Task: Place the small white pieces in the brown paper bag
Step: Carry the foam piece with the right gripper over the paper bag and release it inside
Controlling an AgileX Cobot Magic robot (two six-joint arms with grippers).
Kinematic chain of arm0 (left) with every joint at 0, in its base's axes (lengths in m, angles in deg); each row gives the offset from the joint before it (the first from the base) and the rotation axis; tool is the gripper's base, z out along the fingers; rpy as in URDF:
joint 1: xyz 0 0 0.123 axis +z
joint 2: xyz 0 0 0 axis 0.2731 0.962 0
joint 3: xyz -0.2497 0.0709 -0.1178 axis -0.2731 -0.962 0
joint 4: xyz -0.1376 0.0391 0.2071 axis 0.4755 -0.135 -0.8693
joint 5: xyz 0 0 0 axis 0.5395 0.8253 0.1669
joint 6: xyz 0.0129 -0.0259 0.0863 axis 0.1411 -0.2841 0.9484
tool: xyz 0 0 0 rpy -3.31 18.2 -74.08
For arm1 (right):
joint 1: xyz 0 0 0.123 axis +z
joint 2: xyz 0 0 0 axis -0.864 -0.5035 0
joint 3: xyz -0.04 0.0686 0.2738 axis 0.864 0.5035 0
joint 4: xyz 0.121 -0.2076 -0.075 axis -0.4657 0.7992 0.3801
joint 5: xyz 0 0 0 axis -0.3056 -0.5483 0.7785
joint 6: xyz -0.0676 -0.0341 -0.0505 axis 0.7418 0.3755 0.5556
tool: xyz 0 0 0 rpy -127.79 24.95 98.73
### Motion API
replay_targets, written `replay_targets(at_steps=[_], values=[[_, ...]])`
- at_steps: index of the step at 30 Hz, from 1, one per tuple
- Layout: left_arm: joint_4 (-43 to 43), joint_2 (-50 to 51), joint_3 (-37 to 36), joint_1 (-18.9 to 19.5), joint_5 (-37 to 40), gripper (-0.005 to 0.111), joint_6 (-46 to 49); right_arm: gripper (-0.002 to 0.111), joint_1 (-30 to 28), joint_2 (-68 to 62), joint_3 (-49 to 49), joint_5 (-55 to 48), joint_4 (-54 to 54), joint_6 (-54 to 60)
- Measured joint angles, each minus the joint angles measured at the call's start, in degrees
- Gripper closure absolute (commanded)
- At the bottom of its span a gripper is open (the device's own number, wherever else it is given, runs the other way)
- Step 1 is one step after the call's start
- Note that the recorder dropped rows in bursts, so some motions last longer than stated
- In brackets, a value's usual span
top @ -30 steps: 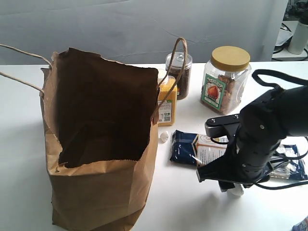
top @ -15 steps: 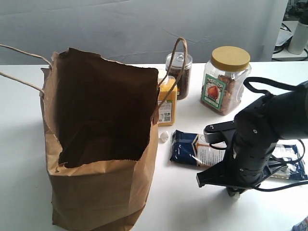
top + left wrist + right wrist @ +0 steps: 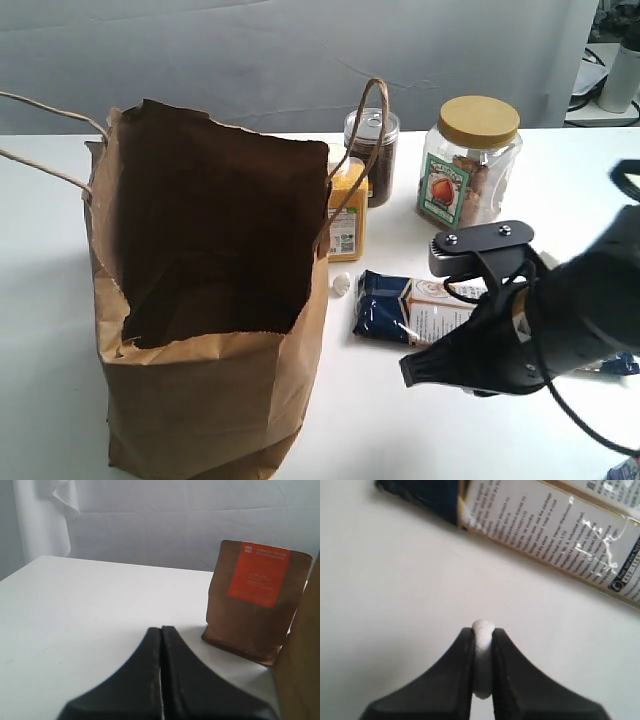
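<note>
Right wrist view shows my right gripper [image 3: 482,630] clamped on one white piece [image 3: 482,652]. The bag [image 3: 200,380] stands to its left in the exterior view, with its open mouth higher up, so I judge lift first, then cross. My left gripper [image 3: 161,632] sits pressed together, empty.

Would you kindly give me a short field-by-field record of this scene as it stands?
bag: paper bag, upright on the table, mouth open
right gripper: shut on held white piece, beside the blue packet
left gripper: shut, nothing in it
loose white piece: on the table between bag and blue packet
third piece: not visible
behind: yellow-lidded jar, dark jar
</note>
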Motion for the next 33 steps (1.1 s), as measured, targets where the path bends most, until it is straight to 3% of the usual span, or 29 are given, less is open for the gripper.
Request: replay_targets(at_steps=[6,21,33], values=[[0.0,0.0,0.0,0.0,0.0,0.107,0.0,0.108,5.3,13.6,5.0,6.1,-0.1,-1.6],[0.0,0.0,0.0,0.0,0.0,0.107,0.0,0.108,18.4,34.4,5.5,17.2,-1.1,-1.9],[0.0,0.0,0.0,0.0,0.0,0.107,0.0,0.108,18.9,18.6,-9.5,21.7,0.9,2.4]])
